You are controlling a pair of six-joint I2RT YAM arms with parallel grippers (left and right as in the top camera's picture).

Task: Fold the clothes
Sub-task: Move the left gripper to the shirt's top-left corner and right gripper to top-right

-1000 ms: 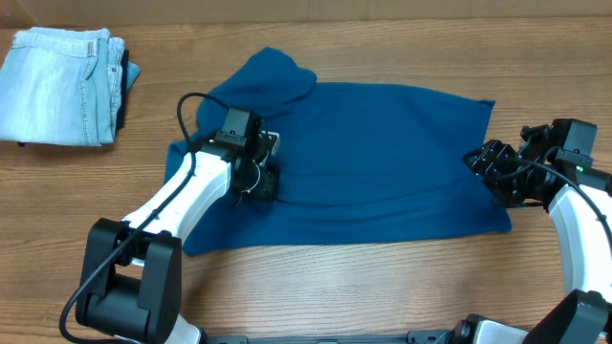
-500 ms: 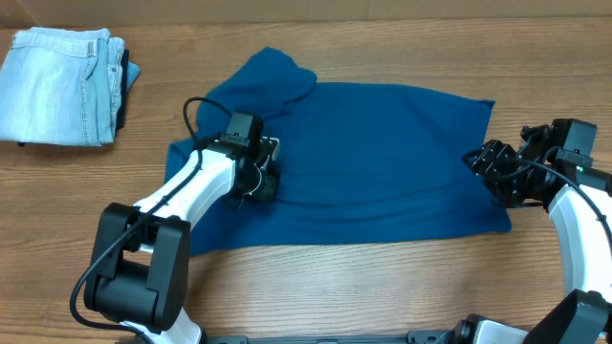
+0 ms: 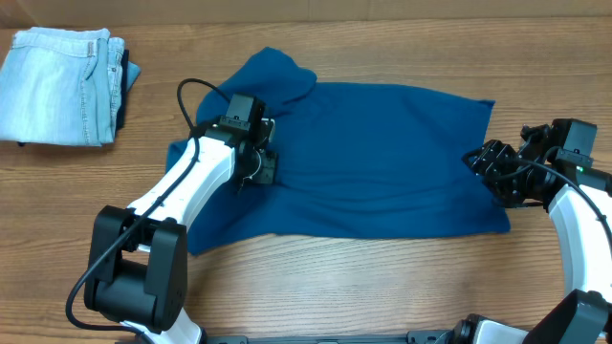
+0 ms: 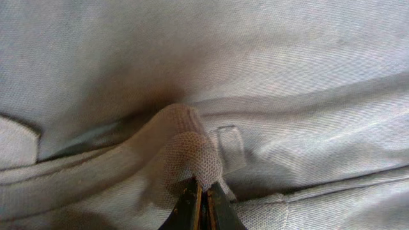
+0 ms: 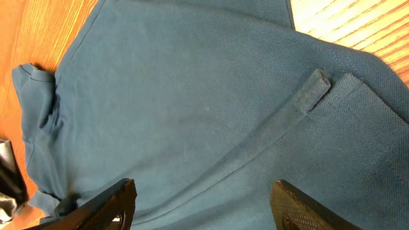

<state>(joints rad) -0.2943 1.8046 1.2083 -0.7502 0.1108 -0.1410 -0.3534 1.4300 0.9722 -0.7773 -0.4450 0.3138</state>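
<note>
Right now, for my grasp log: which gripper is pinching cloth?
The left gripper, shut on a fold of the teal shirt; the right gripper stands open.

One shirt [image 3: 382, 162] — one pair of jeans [image 3: 57, 86]

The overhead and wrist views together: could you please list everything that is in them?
deep teal-blue short-sleeved knit polo shirt: one, teal-blue, spread flat across the middle of the table, its left end bunched
pale light-blue denim jeans: one pair, light blue, folded, at the far left corner, apart from the shirt
wood-grain table: one, brown, under everything
left fingers: one pair, black, on a white and black arm, shut on a raised pinch of the shirt near its left end
right fingers: one pair, black, on a white and black arm, open, at the shirt's right edge
</note>
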